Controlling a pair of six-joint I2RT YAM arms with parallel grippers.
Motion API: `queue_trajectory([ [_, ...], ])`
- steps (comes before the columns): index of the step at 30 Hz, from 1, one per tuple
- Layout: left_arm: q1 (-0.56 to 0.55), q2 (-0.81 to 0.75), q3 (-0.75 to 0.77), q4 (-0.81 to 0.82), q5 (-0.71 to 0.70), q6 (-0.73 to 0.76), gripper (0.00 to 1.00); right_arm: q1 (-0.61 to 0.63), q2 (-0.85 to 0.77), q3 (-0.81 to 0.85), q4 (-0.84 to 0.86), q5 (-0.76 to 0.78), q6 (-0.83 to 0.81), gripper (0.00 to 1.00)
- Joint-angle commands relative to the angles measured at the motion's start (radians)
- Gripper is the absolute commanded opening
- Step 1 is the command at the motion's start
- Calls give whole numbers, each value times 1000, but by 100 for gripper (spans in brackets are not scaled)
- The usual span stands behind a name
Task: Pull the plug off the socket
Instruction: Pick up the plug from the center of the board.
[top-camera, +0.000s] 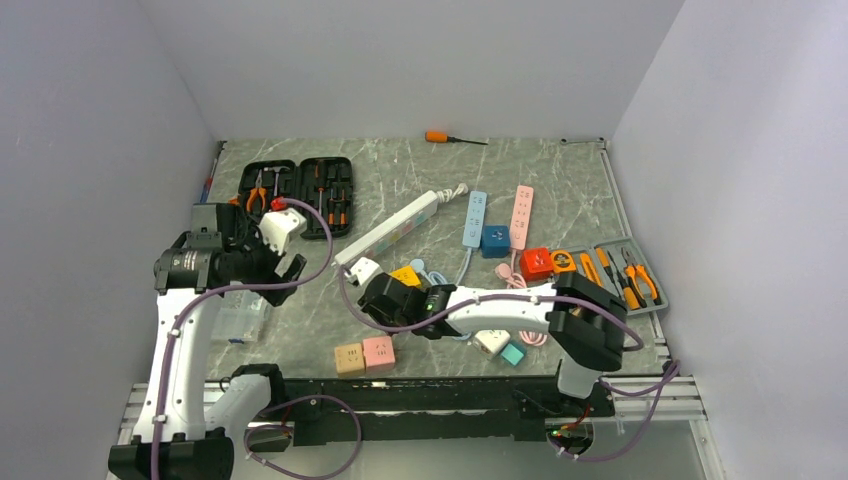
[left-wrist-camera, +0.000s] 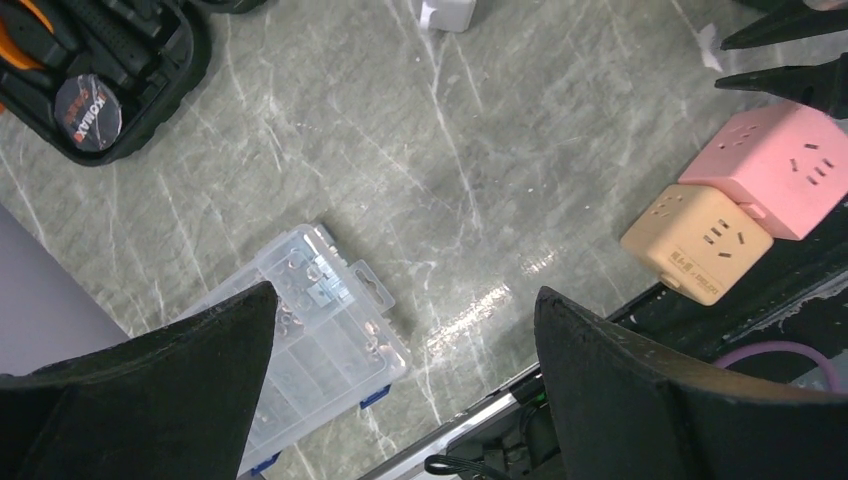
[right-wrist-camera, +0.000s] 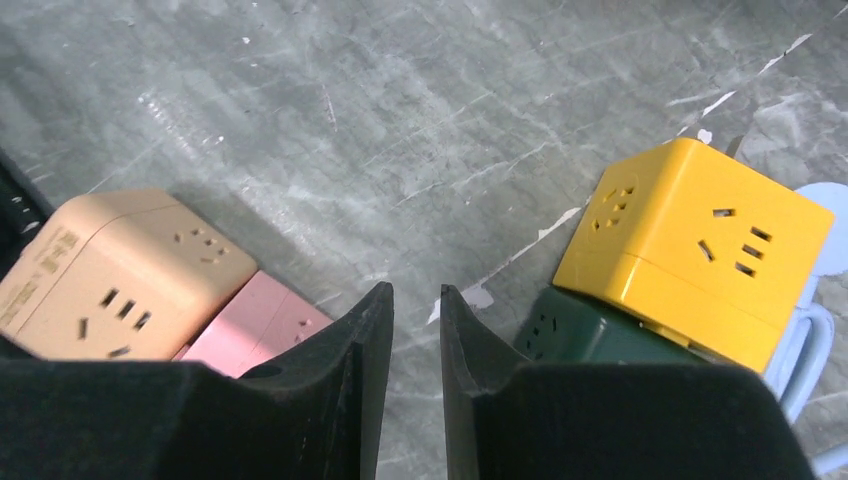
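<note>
A long white power strip (top-camera: 392, 227) lies slantwise mid-table. Its near end shows at the top of the left wrist view (left-wrist-camera: 447, 12). My right gripper (top-camera: 368, 308) hovers between the pink and green cubes, over bare table. In the right wrist view its jaws (right-wrist-camera: 415, 290) are almost together with nothing between them. My left gripper (top-camera: 278, 274) is to the left of the strip. It is wide open and empty (left-wrist-camera: 403, 290) above the table beside a clear plastic box (left-wrist-camera: 300, 340).
Tan (right-wrist-camera: 110, 270) and pink (right-wrist-camera: 255, 325) cube sockets lie near the front edge. A yellow cube (right-wrist-camera: 700, 250) sits on a green one (right-wrist-camera: 570, 335). A black tool case (top-camera: 298, 190), blue (top-camera: 474, 218) and pink (top-camera: 521, 215) strips and a grey tool tray (top-camera: 655, 300) lie beyond.
</note>
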Motion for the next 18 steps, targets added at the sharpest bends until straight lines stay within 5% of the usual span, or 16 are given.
queue_trajectory([
  [1, 7, -16, 60, -29, 98, 34, 99, 4, -90, -31, 4, -51, -6, 27],
  [5, 9, -13, 77, -44, 134, 44, 99, 11, -119, -42, -47, -35, -5, 37],
  [8, 12, -15, 85, -55, 170, 55, 99, -6, -189, -29, -48, -23, -30, 69],
  [12, 17, -18, 107, -87, 227, 71, 99, -20, -262, -30, 1, -223, -170, 95],
  [18, 25, -19, 129, -114, 250, 83, 99, -18, -234, -155, 80, -536, -385, 100],
])
